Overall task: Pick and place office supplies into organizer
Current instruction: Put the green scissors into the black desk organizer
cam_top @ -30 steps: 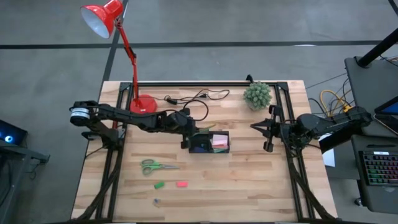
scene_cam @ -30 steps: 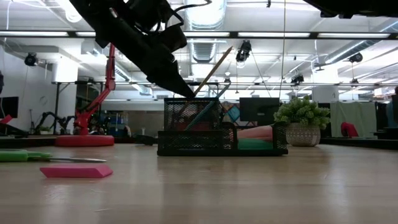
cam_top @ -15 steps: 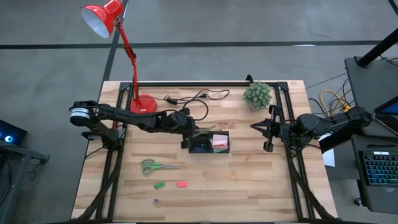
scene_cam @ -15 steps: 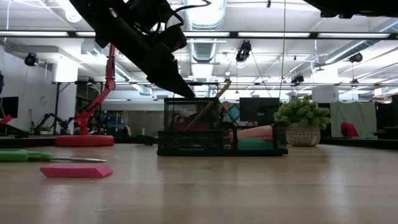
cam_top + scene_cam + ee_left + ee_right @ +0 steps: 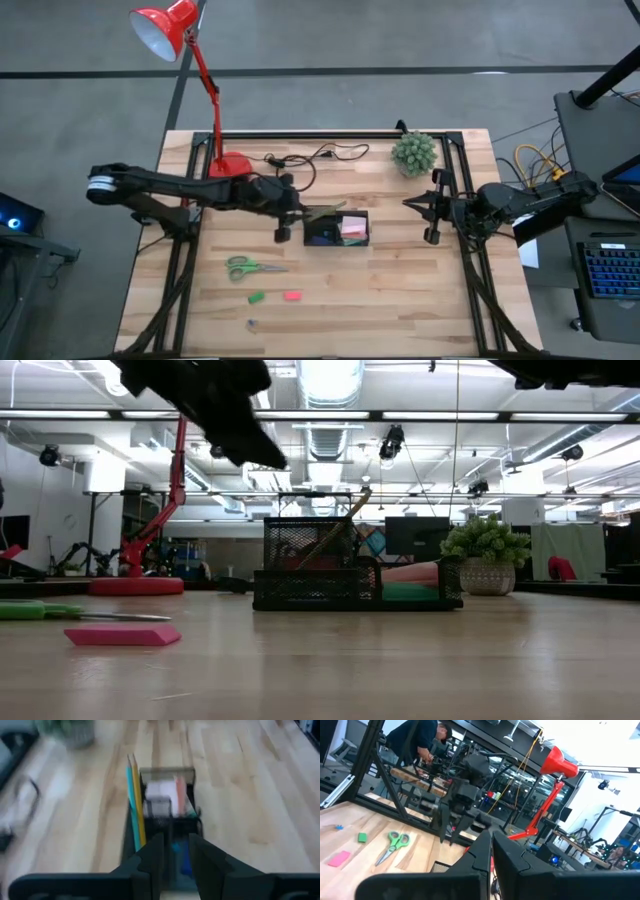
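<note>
From my station, the left gripper [image 5: 283, 222] hangs just left of the organizer [image 5: 336, 228], fingers slightly parted and holding nothing. The yellow pencil [image 5: 138, 805] and teal pen [image 5: 131, 802] lean in its left compartment, side by side, tips slanting up. Green-handled scissors [image 5: 245, 267] lie on the counter [image 5: 400, 300]. The right gripper [image 5: 432, 212] waits closed at the right edge.

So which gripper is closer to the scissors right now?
Left. The left gripper hangs just beside the organizer, up and right of the scissors; the right gripper waits at the table's far right edge.
</note>
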Robot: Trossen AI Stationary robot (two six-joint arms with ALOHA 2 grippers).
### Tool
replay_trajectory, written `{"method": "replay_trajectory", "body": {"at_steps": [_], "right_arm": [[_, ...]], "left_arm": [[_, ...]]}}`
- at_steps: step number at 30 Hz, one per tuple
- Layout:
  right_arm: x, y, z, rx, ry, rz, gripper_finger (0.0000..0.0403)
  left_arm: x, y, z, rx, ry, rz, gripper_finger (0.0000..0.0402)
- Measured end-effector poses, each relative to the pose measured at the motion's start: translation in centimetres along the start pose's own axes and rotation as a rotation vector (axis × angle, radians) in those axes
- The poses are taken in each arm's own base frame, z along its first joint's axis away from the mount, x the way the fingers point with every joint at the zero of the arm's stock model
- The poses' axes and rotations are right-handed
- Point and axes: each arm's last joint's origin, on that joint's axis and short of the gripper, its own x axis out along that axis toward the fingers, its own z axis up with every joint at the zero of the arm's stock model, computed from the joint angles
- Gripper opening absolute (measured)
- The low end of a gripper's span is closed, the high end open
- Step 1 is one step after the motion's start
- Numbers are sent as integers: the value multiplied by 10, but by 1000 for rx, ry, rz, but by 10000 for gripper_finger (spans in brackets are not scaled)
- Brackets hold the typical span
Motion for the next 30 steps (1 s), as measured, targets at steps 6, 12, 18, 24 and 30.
{"method": "replay_trajectory", "body": {"at_steps": [6, 12, 18, 24, 30], "right_arm": [[0, 0, 0, 0, 0, 0, 8], [0, 0, 0, 1, -3, -1, 8], [0, 0, 1, 2, -7, -4, 8], [0, -1, 1, 3, -12, -7, 8], [0, -1, 2, 4, -14, -8, 8]], "left_arm": [[-26, -9, -14, -178, 154, -35, 76], [-43, -23, -40, -394, 444, -10, 76], [-50, -38, -62, -575, 708, 80, 76], [-46, -56, -70, -598, 802, 97, 76], [-39, -70, -83, -596, 918, 162, 76]]}}
